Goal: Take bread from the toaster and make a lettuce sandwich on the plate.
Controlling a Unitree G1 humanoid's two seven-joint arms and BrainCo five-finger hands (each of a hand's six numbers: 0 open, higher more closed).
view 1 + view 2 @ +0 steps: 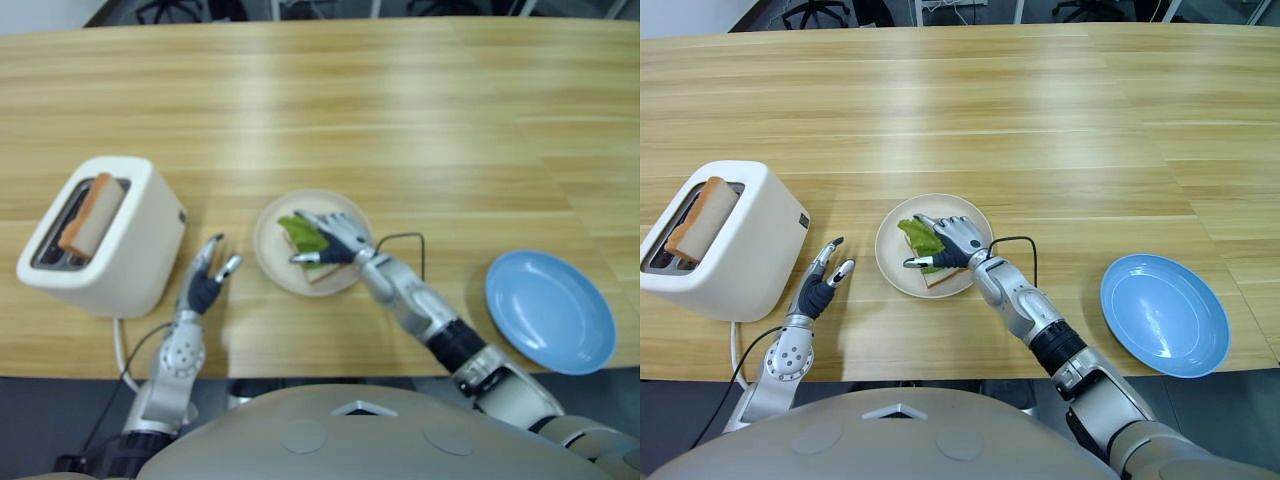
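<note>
Right eye view: right hand [955, 240] releases lettuce [915, 236] onto bread [936, 281] on plate [888, 255].
Left hand [820, 290]: fingers apart, empty.
Next: grab toaster [750, 250] slice [700, 218].

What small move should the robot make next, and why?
Probably draw the right hand back from the plate: the lettuce already lies on the bread there, and a second slice waits in the toaster beside the open left hand.
</note>
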